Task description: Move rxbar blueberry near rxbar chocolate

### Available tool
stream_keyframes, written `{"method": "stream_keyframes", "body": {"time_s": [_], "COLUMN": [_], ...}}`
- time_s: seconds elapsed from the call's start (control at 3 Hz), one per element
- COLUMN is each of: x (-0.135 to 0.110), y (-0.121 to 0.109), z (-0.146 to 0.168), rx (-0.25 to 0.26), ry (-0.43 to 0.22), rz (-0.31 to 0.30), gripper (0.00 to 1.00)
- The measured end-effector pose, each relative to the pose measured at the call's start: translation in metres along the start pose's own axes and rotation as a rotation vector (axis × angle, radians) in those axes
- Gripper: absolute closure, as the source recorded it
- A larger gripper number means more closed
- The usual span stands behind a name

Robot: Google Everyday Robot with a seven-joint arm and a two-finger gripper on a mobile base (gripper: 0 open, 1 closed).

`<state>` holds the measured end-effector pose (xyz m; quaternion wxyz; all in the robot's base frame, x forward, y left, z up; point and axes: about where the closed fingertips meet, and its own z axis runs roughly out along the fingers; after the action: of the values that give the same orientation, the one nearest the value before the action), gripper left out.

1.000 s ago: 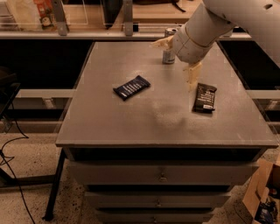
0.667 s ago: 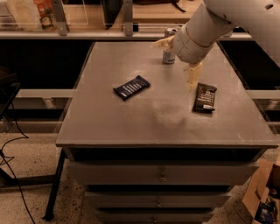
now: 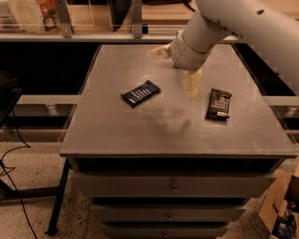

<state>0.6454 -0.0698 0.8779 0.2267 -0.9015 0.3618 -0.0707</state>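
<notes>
The rxbar blueberry (image 3: 140, 93), a navy-blue wrapper with white lettering, lies flat and slanted at the middle left of the grey table top (image 3: 117, 130). The rxbar chocolate (image 3: 218, 103), in a black-brown wrapper, lies flat at the right side. My gripper (image 3: 175, 67) hangs above the table's middle back, between the two bars and apart from both. It is open and holds nothing. One cream finger (image 3: 159, 51) points left and the other finger (image 3: 192, 84) points down toward the table.
The white arm (image 3: 247, 23) comes in from the upper right. A shelf with packets (image 3: 46, 11) runs behind the table. Drawers (image 3: 173, 186) sit under the top. A cardboard box (image 3: 282, 210) stands on the floor at the lower right, and cables (image 3: 14, 158) lie at the left.
The arm and gripper have shifted left toward the table's middle. They now cover the can that stood at the back. Both bars lie where they were.
</notes>
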Motion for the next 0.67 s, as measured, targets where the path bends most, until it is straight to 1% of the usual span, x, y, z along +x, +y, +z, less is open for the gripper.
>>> {"method": "stream_keyframes", "body": {"time_s": [0.33,0.67], "x": [0.0,0.0], "y": [0.0,-0.01], "z": [0.001,0.018], "rx": [0.0,0.017], "ry": [-0.001,-0.017], "rz": [-0.001,-0.005], "gripper": [0.0,0.0]}}
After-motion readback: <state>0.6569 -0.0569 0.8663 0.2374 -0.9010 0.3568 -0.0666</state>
